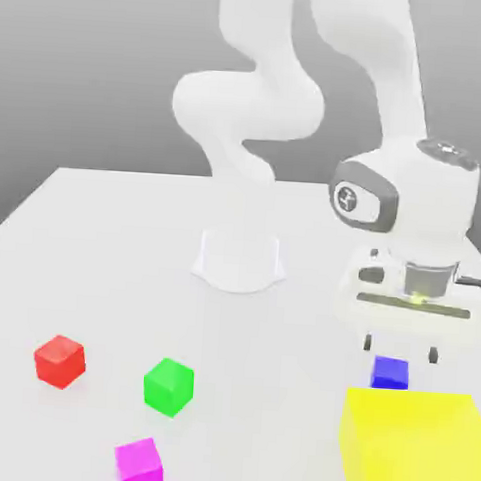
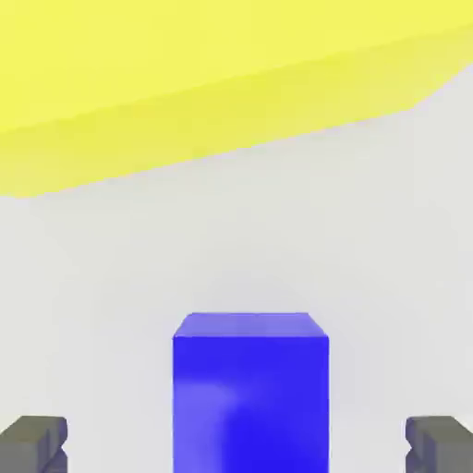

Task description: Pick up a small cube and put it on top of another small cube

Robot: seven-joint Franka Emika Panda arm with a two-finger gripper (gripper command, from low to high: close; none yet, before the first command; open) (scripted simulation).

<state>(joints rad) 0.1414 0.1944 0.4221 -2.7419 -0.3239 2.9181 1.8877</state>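
The small blue cube (image 1: 389,373) rests on the white table at the exterior view's right, just behind the big yellow cube (image 1: 412,445). My gripper (image 1: 402,348) hangs right above the blue cube, open, one finger off each side of it. In the hand view the blue cube (image 2: 249,388) sits between the two grey fingertips (image 2: 35,442), with wide gaps on both sides. Three other small cubes lie to the exterior view's left: red (image 1: 59,361), green (image 1: 168,385) and magenta (image 1: 139,464).
The yellow cube (image 2: 185,83) stands close to the blue one, on its near side in the exterior view. The arm's white base (image 1: 239,259) rises at the middle of the table (image 1: 113,257).
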